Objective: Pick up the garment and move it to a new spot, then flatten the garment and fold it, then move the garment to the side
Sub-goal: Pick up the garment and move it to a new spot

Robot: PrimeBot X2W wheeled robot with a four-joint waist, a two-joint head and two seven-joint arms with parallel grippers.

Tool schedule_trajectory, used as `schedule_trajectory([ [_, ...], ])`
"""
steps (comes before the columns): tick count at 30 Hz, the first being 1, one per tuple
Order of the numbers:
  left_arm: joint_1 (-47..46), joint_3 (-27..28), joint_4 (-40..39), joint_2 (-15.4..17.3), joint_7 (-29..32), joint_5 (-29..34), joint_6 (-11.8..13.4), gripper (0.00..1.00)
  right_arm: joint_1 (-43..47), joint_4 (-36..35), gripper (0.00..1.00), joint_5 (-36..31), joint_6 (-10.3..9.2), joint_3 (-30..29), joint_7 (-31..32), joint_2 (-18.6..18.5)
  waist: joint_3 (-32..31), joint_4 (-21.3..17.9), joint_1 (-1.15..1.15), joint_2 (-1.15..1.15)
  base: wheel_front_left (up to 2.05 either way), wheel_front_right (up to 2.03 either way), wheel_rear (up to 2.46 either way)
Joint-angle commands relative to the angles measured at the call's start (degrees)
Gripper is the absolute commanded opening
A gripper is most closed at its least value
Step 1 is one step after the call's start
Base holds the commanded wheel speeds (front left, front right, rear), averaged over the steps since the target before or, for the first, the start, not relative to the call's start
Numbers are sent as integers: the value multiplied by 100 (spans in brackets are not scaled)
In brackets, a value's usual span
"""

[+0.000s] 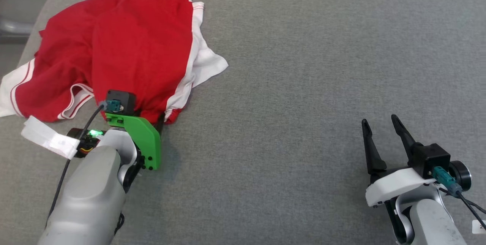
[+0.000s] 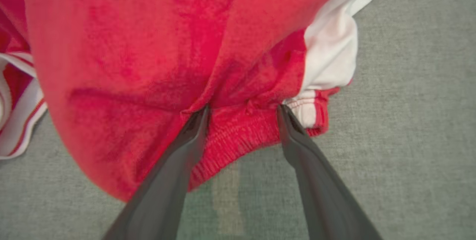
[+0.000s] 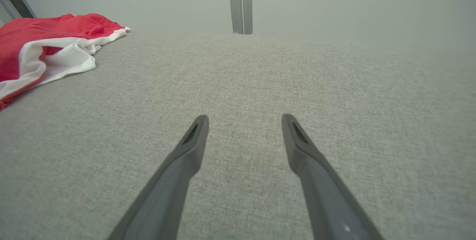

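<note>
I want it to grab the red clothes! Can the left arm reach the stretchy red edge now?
Probably yes. The left gripper stands open, with the stretchy hem of the garment between its fingers, and nothing lies in the way on the grey surface.

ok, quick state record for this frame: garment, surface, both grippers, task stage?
garment: red with white panels, crumpled in a heap at the surface's far left
surface: grey fabric, flat
left gripper: open, fingers straddling the ribbed hem at the garment's near edge, tips against the cloth, not closed on it
right gripper: open, over bare surface at the near right, well apart from the garment
task stage: garment not yet picked up, not flattened or folded
</note>
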Motion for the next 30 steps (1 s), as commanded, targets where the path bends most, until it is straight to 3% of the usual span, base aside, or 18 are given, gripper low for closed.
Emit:
schedule_trajectory([
  [1, -22, -6, 143, 55, 58, -26, 1, 0, -40, 6, 100, 41, -2, -19, -18, 17, 90, -369, 0, 0, 0, 0, 0],
  [6, 15, 21, 347, 114, 124, -277, -26, 0, 166, 78, 100, 143, -2, -58, -19, 61, -192, -430, 0, 0, 0, 0, 0],
  [12, -51, -50, -315, 214, -37, -586, -32, 0, 544, 171, 100, 256, -2, -163, -18, 94, -725, -354, 0, 0, 0, 0, 0],
  [16, -119, -185, -1386, 379, 104, -848, -33, 0, 759, 216, 100, 359, -2, -128, -18, 106, -1095, -344, 0, 0, 0, 0, 0],
  [20, -215, -328, -2865, 637, 685, -1303, -34, 0, 903, 269, 100, 442, -2, -55, -18, 113, -1383, -415, 0, 0, 0, 0, 0],
  [27, -153, -215, -5547, 848, 2017, -3058, -31, 0, 990, 279, 100, 630, -2, -12, -18, 115, -1596, -797, 0, 0, 0, 0, 0],
  [30, -71, -134, -6364, 805, 2425, -3640, 125, 0, 992, 298, 100, 724, -2, -18, -18, 116, -1589, -1000, 0, 0, 0, 0, 0],
])
